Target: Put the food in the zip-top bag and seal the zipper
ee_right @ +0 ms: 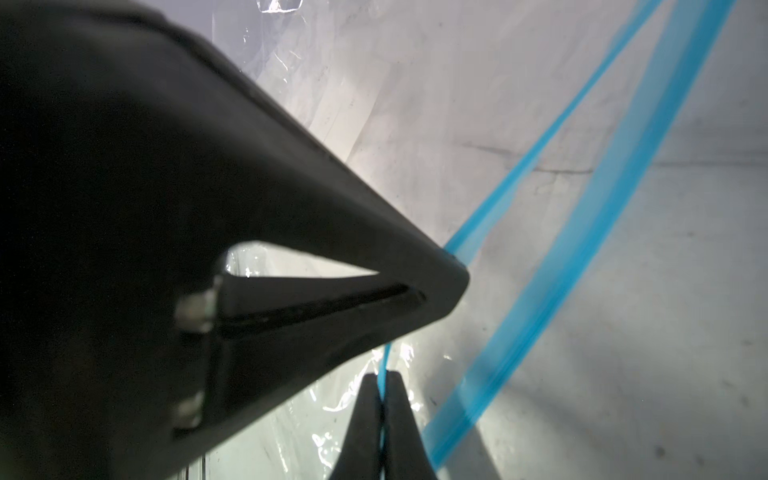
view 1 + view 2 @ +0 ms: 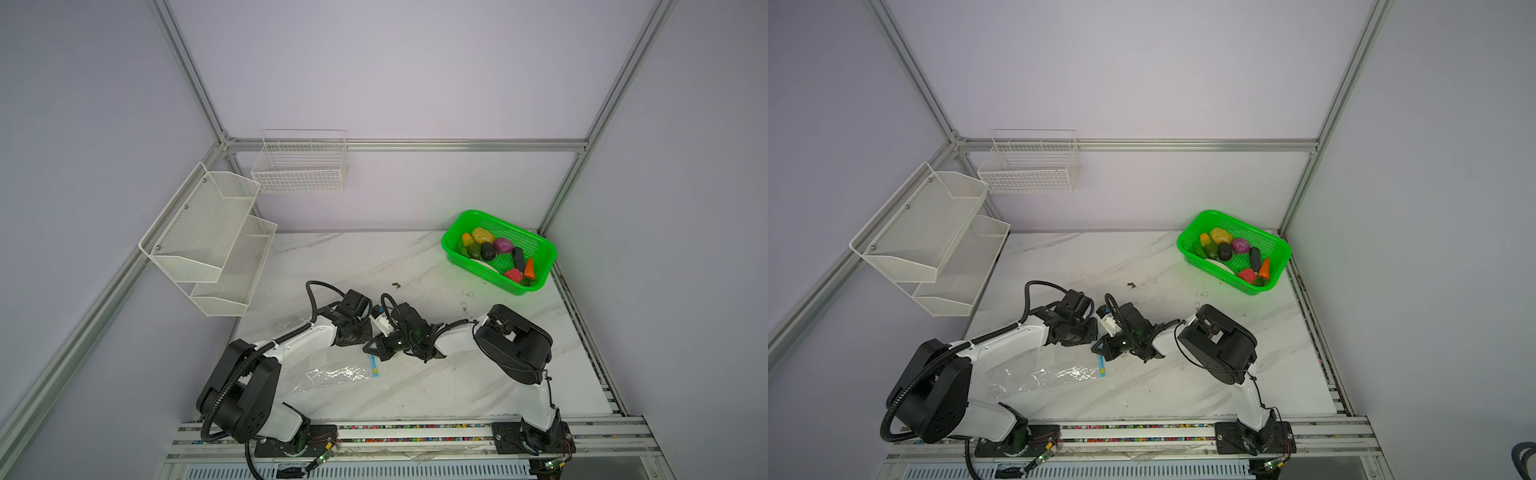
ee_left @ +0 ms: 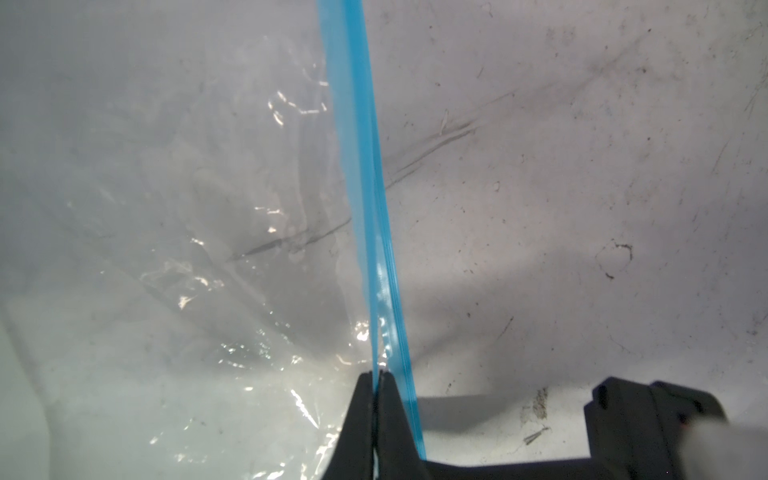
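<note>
two grips: left tool (image 3: 378, 376) and right tool (image 1: 382, 377) clamp the zipper (image 3: 361, 166).

right pincer (image 1: 381, 384) pinching the zipper (image 1: 577, 266), left pincer (image 1: 432, 286) pinching it just beside, crinkled clear zip-top bag (image 1: 299, 70)

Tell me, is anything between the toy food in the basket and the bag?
Nothing big: only specks on the table between the food and the zip-top bag. The left gripper and right gripper are shut on its zipper.
</note>
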Available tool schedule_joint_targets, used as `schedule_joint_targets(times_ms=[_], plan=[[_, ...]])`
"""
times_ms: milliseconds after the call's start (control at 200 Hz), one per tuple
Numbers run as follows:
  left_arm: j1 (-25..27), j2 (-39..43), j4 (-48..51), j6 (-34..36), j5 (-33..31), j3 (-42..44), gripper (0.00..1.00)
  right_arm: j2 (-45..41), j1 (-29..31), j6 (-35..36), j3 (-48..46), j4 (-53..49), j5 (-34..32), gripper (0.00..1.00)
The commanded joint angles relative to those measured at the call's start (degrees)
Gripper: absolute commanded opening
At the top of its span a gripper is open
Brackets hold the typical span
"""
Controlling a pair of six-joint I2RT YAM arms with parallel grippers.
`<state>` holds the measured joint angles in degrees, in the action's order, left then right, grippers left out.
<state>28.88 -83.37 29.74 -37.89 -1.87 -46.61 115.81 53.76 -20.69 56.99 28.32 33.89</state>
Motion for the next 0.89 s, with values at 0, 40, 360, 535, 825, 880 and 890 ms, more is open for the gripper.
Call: schedule_joint_targets(times_ms=[0,40,360,535,825,880,890], plan=[[0.21,0.86,1.03,0.26,-1.73,-4.54,0.0,-3.11,0.65,0.66,-0.35,0.53,-0.12,0.07],[0.21,0.78,1.03,0.26,-1.66,-4.65,0.0,-3.56,0.67,0.57,-0.64,0.73,-0.29,0.1],[0.25,6.08,2.94,0.62,-1.04,-5.77,0.0,-16.32,0.42,-3.56,-7.44,-1.13,-13.9,0.37],[0.37,6.62,3.8,0.89,0.08,-7.73,0.0,-14.37,-0.1,-5.06,-4.18,-3.11,-17.89,0.39],[1.6,8.99,6.46,1.24,-1.39,-9.92,0.0,-6.09,-3.83,-6.21,2.03,-4.8,-13.86,0.42],[1.68,9.1,6.6,2.74,-0.86,-10.23,0.0,-4.55,-4.21,-6.29,2.93,-4.76,-12.62,0.42],[1.7,9.11,6.64,2.91,-0.72,-10.31,0.0,-4.3,-4.26,-6.29,3.1,-4.7,-12.44,0.42]])
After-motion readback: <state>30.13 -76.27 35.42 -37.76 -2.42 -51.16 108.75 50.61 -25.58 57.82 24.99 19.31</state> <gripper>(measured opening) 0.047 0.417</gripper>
